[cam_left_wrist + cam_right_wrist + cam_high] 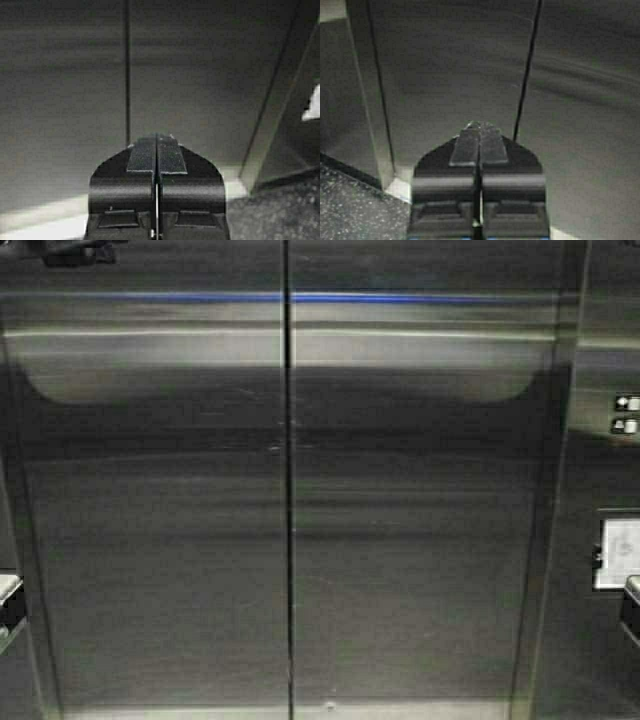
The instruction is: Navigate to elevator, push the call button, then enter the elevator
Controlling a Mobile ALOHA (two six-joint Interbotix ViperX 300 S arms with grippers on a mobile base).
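- Far left edge of high view: I see a sliver of my left arm (pixel 8 602), low, beside the door frame, and my left gripper in the top corner.
- Left gripper (pixel 156 150) in its wrist cam: both fingers pressed flat together, closed on nothing, pointed at the steel door w/ the centre seam running up above the tips.
- The elevator (pixel 160 540) fills nearly the whole high view: brushed-steel double doors, shut, seam (pixel 289 480) running top to bottom a bit left of centre. A thin blue reflection streak (pixel 300 298) crosses both leaves near the top, w/ a pale band below it.
- Light floor sill (pixel 330 708) shows along the bottom edge under the doors.
- Right of the doors: steel side panel (pixel 585 540) w/ two small white-lit buttons (pixel 627 413) stacked near the upper right edge, and a white-faced plate (pixel 618 552) lower down.
- Can't tell from these views if either of those is the call button.
- Right arm (pixel 631 605) shows only as a dark bit at the right edge, just below the plate.
- Right gripper (pixel 479 145): fingers closed tight together, holding nothing, facing the door seam; speckled dark floor (pixel 350 210) at the frame corner.
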